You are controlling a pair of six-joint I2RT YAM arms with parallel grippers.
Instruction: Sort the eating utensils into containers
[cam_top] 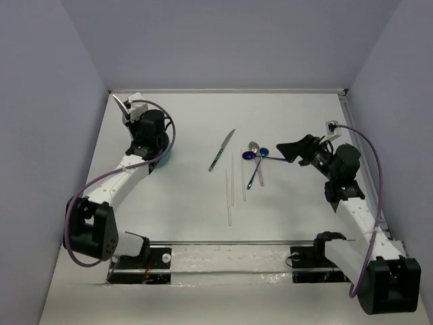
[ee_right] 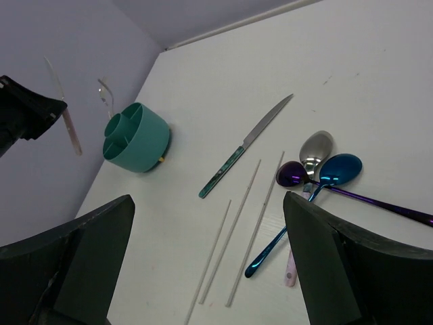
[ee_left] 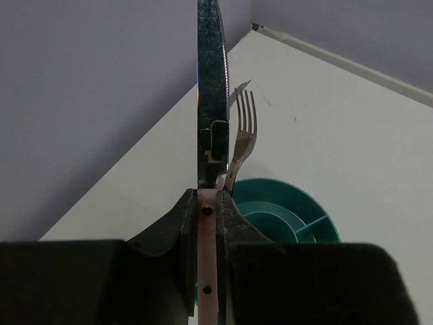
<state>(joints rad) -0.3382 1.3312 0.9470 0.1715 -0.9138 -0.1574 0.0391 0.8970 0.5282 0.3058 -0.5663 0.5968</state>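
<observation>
My left gripper (cam_top: 133, 108) is shut on a pink-handled knife (ee_left: 212, 88), its blade pointing up, held above and beside the teal caddy (ee_left: 298, 203). A silver fork (ee_left: 243, 132) stands in the caddy. The wrist mostly hides the caddy (cam_top: 165, 159) in the top view. My right gripper (cam_top: 292, 150) is open and empty above the spoons. On the table lie a teal-handled knife (cam_top: 221, 150), three pale chopsticks (cam_top: 231, 186), a silver spoon (cam_top: 253, 146), a purple spoon (ee_right: 292, 174) and a blue spoon (ee_right: 338, 168).
Purple walls close in the table on the left, back and right. A metal rail (cam_top: 237, 242) runs along the near edge between the arm bases. The right wrist view shows the caddy (ee_right: 139, 139) near the left wall.
</observation>
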